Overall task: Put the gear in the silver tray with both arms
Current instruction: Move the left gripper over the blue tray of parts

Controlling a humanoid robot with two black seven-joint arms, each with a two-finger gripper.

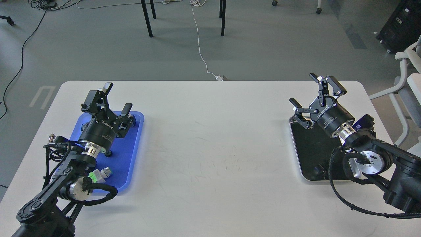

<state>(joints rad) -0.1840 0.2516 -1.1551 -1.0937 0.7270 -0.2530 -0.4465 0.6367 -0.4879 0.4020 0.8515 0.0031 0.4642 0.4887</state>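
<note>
The silver tray (pixel 297 149) lies at the table's right side, its dark mirror-like bottom partly covered by my right arm. My right gripper (pixel 304 89) hovers over the tray's far left corner, open and holding nothing. My left gripper (pixel 116 98) is open and empty above the far end of a blue plastic tray (pixel 131 158) on the left. The gear does not show clearly. A small dark piece (pixel 109 153) peeks out beside my left wrist on the blue tray, and a dim round shape (pixel 317 170) sits in the silver tray; I cannot tell what either is.
The white table (pixel 210 148) spreads wide between the two trays. Chair or table legs (pixel 148 19) and a white cable (pixel 200 49) are on the floor beyond the far edge. A white chair (pixel 408 89) stands off the right edge.
</note>
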